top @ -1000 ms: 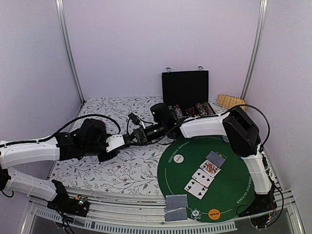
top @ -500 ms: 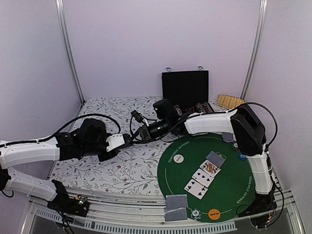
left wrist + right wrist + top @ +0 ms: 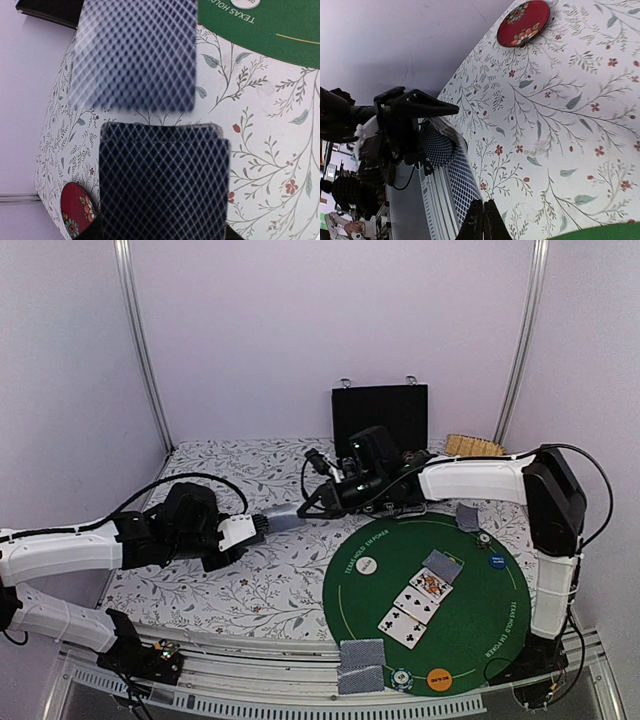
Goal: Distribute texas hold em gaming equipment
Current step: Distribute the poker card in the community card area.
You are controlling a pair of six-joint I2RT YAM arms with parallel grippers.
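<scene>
Card (image 3: 456, 182) seemingly within right pincer (image 3: 483, 206)

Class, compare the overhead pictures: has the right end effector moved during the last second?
Yes. The right end effector has shifted rightward, toward the black case, pulling a card from the deck in the left end effector.

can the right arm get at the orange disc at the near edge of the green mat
Probably not to pick it up yet: the right gripper is shut on a card. The orange disc itself lies uncovered, near that arm's base.
</scene>
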